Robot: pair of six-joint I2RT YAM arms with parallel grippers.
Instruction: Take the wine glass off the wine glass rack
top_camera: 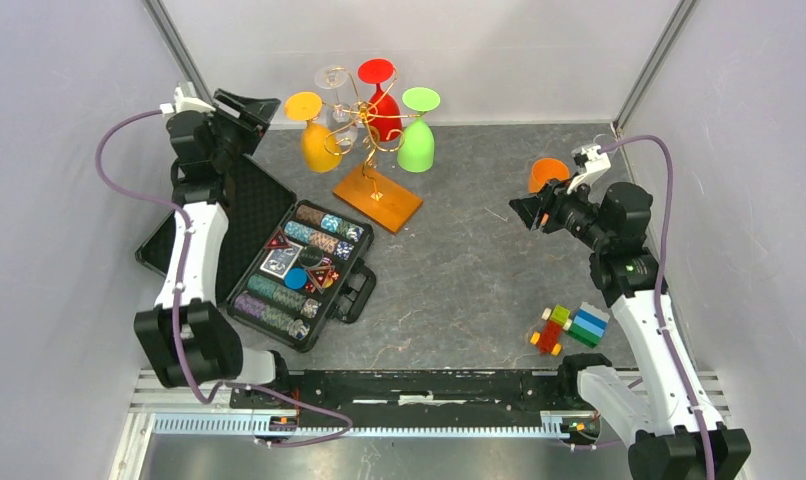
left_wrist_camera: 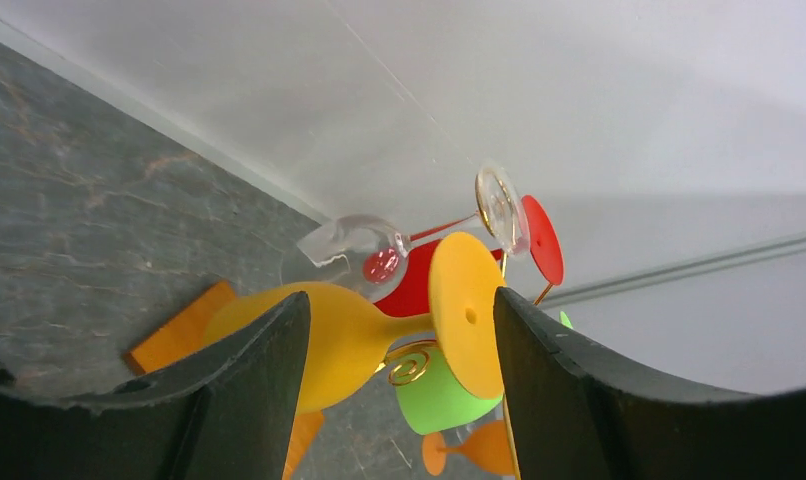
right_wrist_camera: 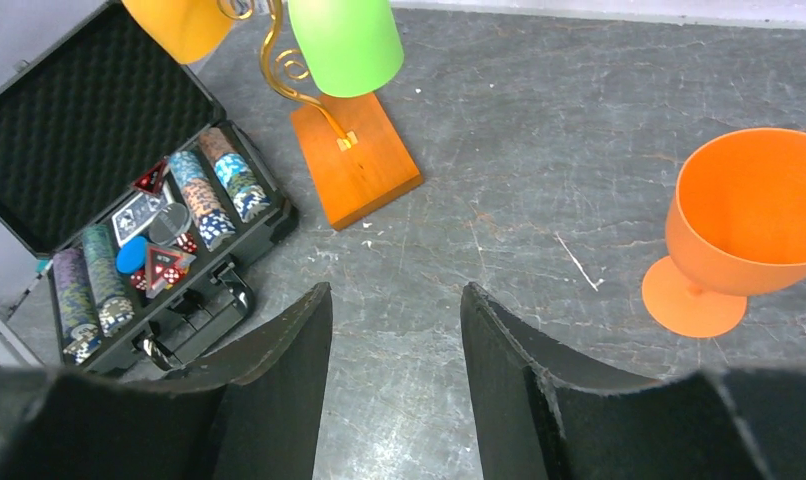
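The gold wire wine glass rack stands on its orange-brown wooden base at the back middle. Yellow, clear, red and green wine glasses hang on it upside down. My left gripper is open, just left of the yellow glass. In the left wrist view the yellow glass lies ahead between the spread fingers of the left gripper, apart from them. My right gripper is open and empty over the table. An orange wine glass stands upright beside it.
An open black case of poker chips lies left of centre, below the left gripper. A small pile of coloured bricks sits at the front right. Walls close off the back and both sides.
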